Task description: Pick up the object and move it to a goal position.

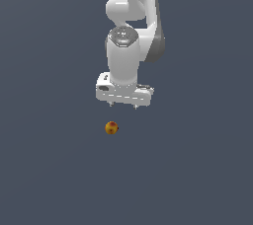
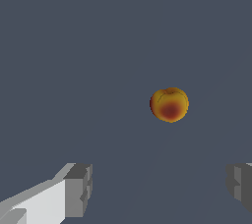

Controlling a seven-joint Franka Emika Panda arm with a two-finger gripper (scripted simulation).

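The object is a small round yellow-orange peach with dark red blotches, lying on the flat grey ground. In the exterior view my gripper hangs above it, a little toward that view's right, with only short finger stubs showing under the white hand. The wrist view shows the object ahead of the gripper, well apart from it. Both grey fingertips stand far apart with nothing between them, so the gripper is open.
The white arm rises behind the gripper toward the top of the exterior view. A plain dark grey surface spreads all around the peach.
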